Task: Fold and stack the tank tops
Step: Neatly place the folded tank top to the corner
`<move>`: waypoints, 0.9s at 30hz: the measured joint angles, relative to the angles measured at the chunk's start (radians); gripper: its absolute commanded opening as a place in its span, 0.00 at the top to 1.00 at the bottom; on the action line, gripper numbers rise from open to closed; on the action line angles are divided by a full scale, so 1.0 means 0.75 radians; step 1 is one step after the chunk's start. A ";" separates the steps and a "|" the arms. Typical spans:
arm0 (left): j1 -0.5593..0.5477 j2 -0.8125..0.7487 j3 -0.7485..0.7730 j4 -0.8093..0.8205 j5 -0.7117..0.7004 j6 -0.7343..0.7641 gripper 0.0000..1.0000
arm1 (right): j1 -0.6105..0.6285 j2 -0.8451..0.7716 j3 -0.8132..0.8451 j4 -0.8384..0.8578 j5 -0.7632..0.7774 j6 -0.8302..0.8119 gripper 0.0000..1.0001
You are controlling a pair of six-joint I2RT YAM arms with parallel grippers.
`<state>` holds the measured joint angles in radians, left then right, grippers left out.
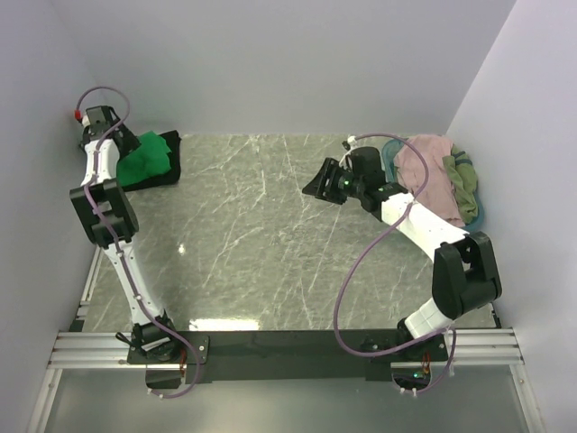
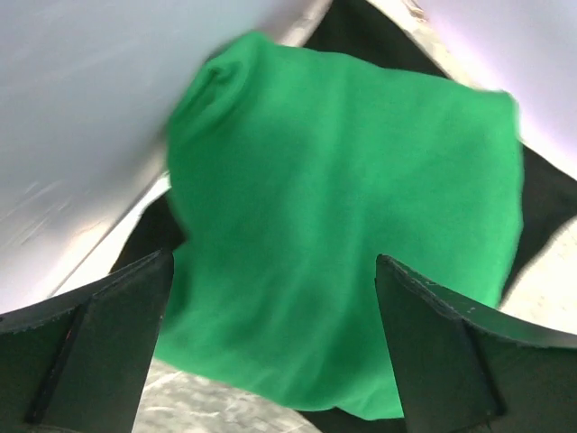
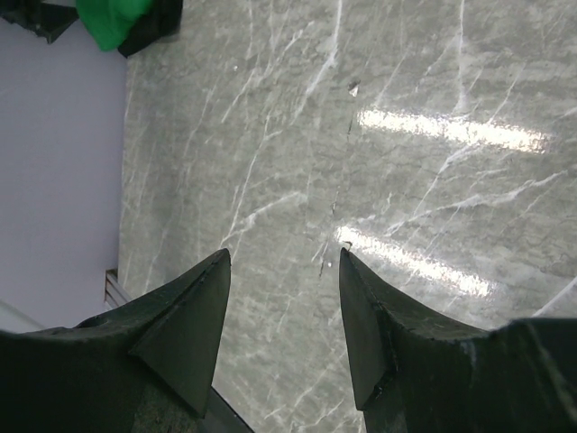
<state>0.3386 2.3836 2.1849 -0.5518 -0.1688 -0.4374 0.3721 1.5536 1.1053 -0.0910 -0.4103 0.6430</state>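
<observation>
Open table (image 1: 252, 234) middle, green tank top (image 1: 144, 158) by left wall (image 1: 36, 135), heaped basket (image 1: 483, 209) far right.

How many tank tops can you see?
4. The green top lies on the black top in the far left corner; the pink top and olive top sit in the teal basket, which may hide more.

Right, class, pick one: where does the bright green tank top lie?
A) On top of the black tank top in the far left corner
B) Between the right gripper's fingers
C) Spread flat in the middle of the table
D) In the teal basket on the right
A: the green tank top rests on the black tank top in the far left corner, with the left gripper open over it.
</observation>
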 measured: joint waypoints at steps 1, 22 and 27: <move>0.006 -0.011 -0.019 0.006 -0.022 -0.010 0.01 | 0.002 0.000 0.000 0.000 0.000 -0.002 0.42; -0.394 -0.743 -0.459 0.084 -0.100 -0.140 0.00 | 0.024 -0.137 -0.018 -0.040 0.168 -0.052 0.37; -0.817 -1.106 -0.962 0.151 -0.086 -0.191 0.01 | 0.024 -0.397 -0.110 -0.083 0.278 -0.066 0.29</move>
<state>-0.2745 1.5543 1.4631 -0.4389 -0.2333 -0.5808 0.3904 1.2556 1.0229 -0.1535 -0.2016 0.5938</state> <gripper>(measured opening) 0.995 0.679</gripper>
